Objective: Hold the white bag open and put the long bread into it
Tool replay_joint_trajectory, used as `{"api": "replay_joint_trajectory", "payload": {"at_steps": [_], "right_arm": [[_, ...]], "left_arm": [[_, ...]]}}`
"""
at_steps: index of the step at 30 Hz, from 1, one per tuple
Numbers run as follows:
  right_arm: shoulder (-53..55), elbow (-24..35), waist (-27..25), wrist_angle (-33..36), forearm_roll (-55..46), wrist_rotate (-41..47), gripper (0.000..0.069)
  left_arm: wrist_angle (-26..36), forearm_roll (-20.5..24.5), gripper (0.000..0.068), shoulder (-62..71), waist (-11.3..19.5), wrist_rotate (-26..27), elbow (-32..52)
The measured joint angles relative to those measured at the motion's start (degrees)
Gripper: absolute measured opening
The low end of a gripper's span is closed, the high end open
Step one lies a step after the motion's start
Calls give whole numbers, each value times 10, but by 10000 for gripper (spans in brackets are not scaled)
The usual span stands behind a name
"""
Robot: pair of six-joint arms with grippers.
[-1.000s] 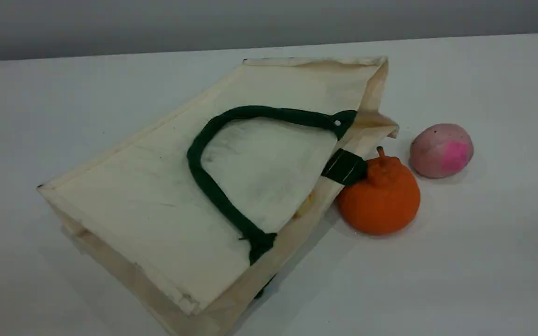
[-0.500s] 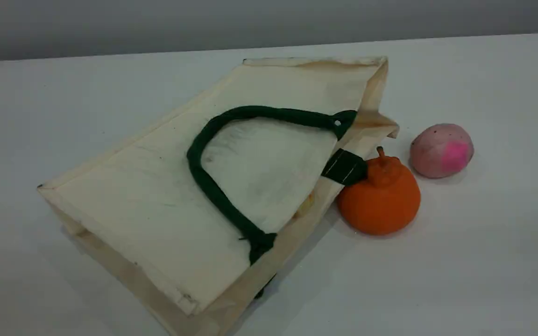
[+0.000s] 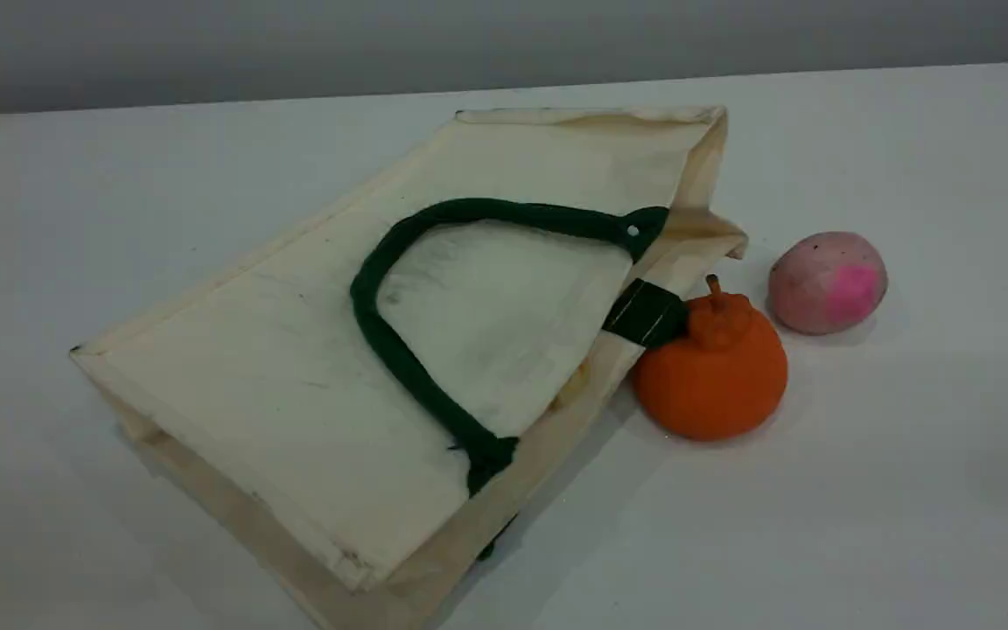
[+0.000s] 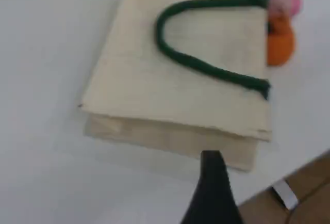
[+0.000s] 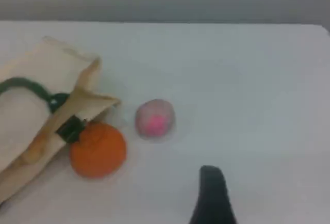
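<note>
Bag [image 3: 294, 367] lies flat mid-table, green handle [image 3: 399, 350] on top, mouth toward right edge. Orange fruit [image 3: 712, 367] touches bag's mouth; pink ball [image 3: 828, 282] just beside fruit. Bread's end visible inside bag's mouth. Left gripper [image 4: 212, 193] and right gripper [image 5: 212, 195] both closed, holding nothing, above table.

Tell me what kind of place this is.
Probably a lab or test bench, not a kitchen: a bare white table against a blank grey wall, with only a tote bag and toy-like fruit, an orange and a pinkish ball, laid out.
</note>
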Motion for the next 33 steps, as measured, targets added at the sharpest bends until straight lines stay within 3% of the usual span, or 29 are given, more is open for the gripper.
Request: {"api": "replay_joint_trajectory", "payload": {"at_steps": [5,8,33], "right_arm": [[0,0,-5,0,1,0,463],[0,0,-5,0,1,0,463],[0,0,-5,0,1,0,463]], "left_arm": [[0,0,485,-3,76,0,0],[0,0,485,-4,99,0,0],[3,-1,485,-30,113,1,-1]]}}
